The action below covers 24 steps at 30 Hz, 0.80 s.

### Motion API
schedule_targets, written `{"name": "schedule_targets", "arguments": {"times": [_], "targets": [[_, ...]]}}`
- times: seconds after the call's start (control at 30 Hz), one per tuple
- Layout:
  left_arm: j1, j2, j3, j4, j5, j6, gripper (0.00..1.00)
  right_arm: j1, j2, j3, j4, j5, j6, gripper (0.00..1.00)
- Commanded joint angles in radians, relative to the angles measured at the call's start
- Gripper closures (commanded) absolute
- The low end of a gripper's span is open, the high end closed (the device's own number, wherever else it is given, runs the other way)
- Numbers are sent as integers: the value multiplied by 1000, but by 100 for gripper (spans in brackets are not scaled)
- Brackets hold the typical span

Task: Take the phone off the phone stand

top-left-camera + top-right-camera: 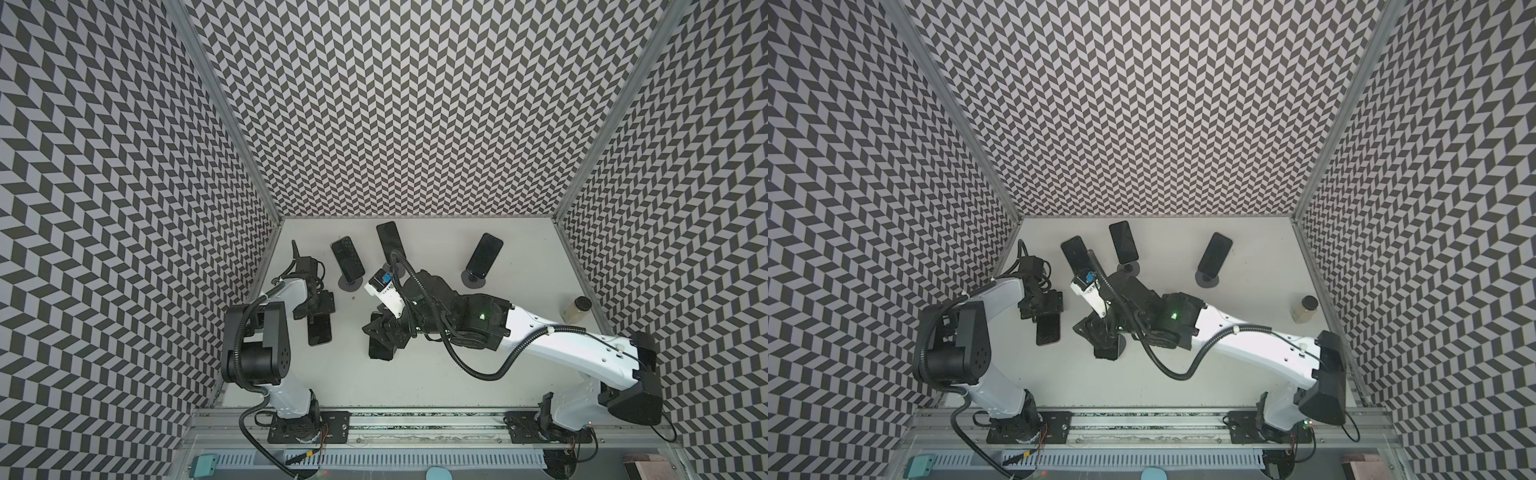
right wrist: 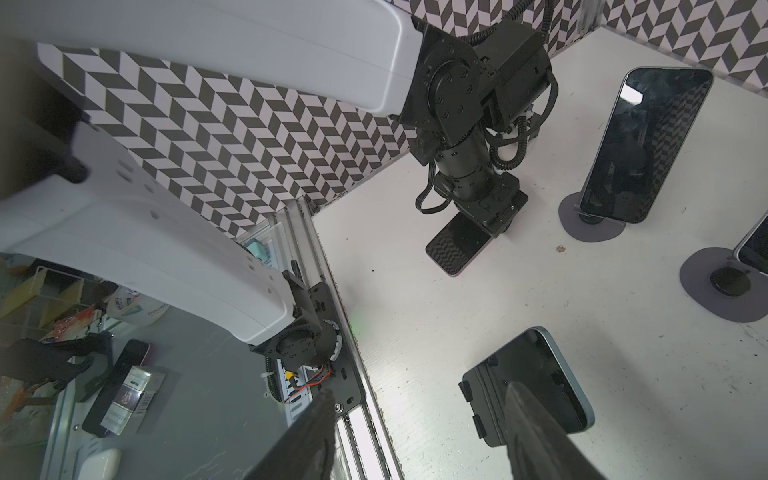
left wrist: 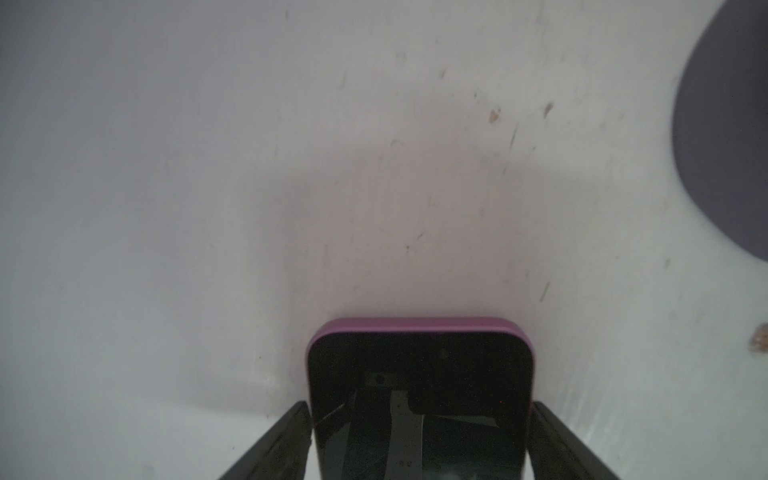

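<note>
Partly cropped, left gripper flanks the phone, grip unclear; right gripper spread

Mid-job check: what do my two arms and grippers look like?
The left arm and right arm have white shells, black joint housings and black ribbed cables. A green light glows on the right arm. The left gripper and right gripper have dark, tapering fingers.

Blue-edged phone, poss. tilted, by R gripper.
</note>
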<state>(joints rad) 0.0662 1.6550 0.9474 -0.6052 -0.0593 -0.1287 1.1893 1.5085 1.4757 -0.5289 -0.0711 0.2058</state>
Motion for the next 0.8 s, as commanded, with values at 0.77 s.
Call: {"name": "schedule_targets", "arguments": {"times": [0.77], "targets": [[9,-65,16,1,-1,4,10,7,-41,-14,44,44,-2,31]]}}
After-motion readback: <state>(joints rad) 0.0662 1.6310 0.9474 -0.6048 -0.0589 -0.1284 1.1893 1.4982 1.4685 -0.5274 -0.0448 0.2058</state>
